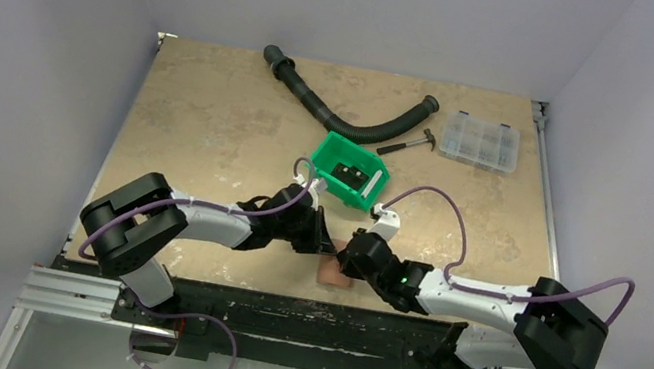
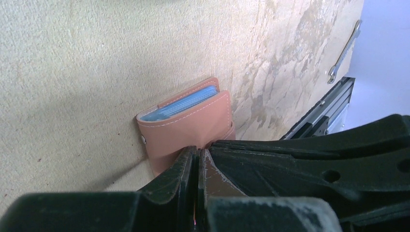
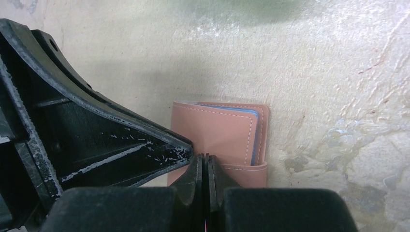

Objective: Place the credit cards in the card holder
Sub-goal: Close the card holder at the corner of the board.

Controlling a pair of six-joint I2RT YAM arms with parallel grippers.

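The reddish-brown card holder (image 1: 337, 275) lies folded on the table near its front edge, between the two grippers. In the left wrist view the card holder (image 2: 186, 128) has a light blue card (image 2: 186, 102) tucked between its flaps. The right wrist view shows the card holder (image 3: 215, 133) with the blue card's edge (image 3: 255, 135) along its right side. My left gripper (image 2: 198, 151) is shut, its tips resting against the holder's flap. My right gripper (image 3: 205, 157) is shut, its tips against the holder's middle. The yellow-gold card is not visible.
A green bin (image 1: 349, 170) stands just behind the grippers. A black hose (image 1: 336, 110), a hammer (image 1: 411, 145) and a clear compartment box (image 1: 481, 141) lie at the back. A wrench (image 2: 344, 50) lies near the table's metal edge rail.
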